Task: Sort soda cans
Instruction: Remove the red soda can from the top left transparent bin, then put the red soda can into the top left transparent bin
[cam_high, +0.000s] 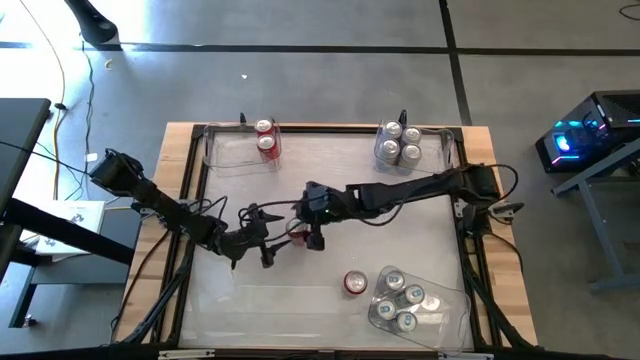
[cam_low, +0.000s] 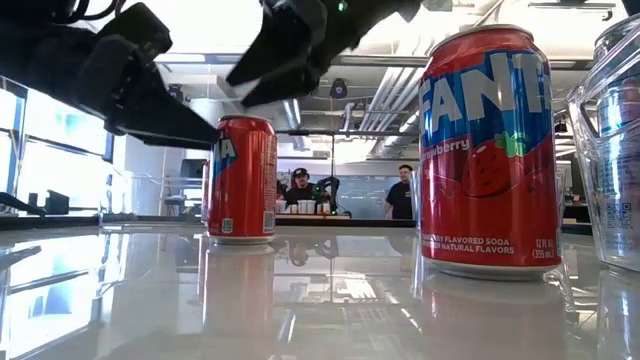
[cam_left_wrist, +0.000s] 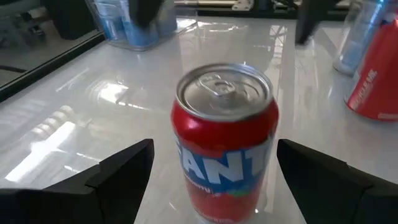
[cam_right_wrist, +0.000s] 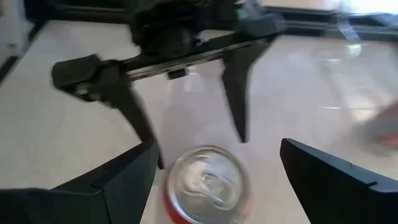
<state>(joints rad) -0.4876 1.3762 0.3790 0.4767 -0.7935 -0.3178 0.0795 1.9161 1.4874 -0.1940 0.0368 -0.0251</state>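
1. Left gripper (cam_high: 268, 240) is sitting at mid-table, fingers spread wide with a red can (cam_left_wrist: 225, 146) standing upright between them, not yet pinched.
2. Right gripper (cam_high: 314, 237) is hanging just beside it over the same can (cam_right_wrist: 205, 185), fingers also spread and gripping nothing. Both tools are crowding one can.
3. That can (cam_high: 297, 233) is standing on the white table (cam_high: 295, 179), free, in the gap between the two grippers.
4. A second red can (cam_high: 355, 284) is waiting loose nearer the front edge, just beside the front-right bin (cam_high: 455, 312).
5. Scoreboard: two red cans are sitting in the far-left bin (cam_high: 222, 155), four silver cans (cam_high: 397, 142) in the far-right bin, and roughly four blue-and-silver ones (cam_high: 402, 300) in the front-right bin.
6. My call: we're looking well past halfway, with only these two red cans left to deliver, presumably to the far-left bin.
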